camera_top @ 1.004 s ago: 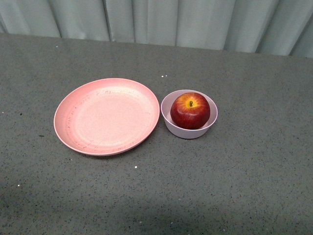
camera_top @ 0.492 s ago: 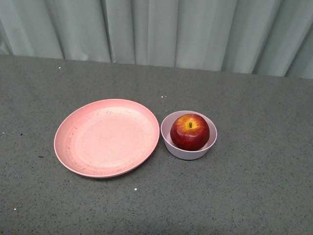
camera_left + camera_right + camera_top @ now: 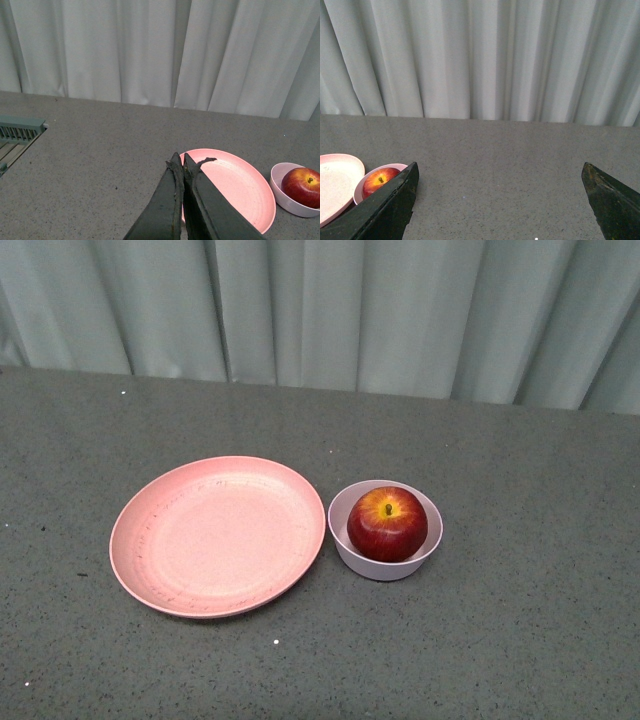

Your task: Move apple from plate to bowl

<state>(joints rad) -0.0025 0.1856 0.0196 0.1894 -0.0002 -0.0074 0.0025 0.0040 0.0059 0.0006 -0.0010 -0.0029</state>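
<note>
Above the bench [image 3: 520,640], the left gripper [image 3: 181,162] hangs with its jaws pressed together on nothing, while the right gripper [image 3: 500,172] hangs with jaws spread wide and empty. Neither arm appears from the front; only the wrist cameras show them, and the left one alone catches a slatted vent [image 3: 17,131]. One apple [image 3: 387,523] sits in the one bowl [image 3: 338,540], just beside the one bare plate [image 3: 215,535].

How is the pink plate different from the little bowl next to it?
The plate is wide and shallow; the bowl is small and deep. The plate is salmon pink; the bowl is pale pinkish white. The plate holds nothing, while the bowl holds the apple. Both are round and sit on the grey table.
</note>
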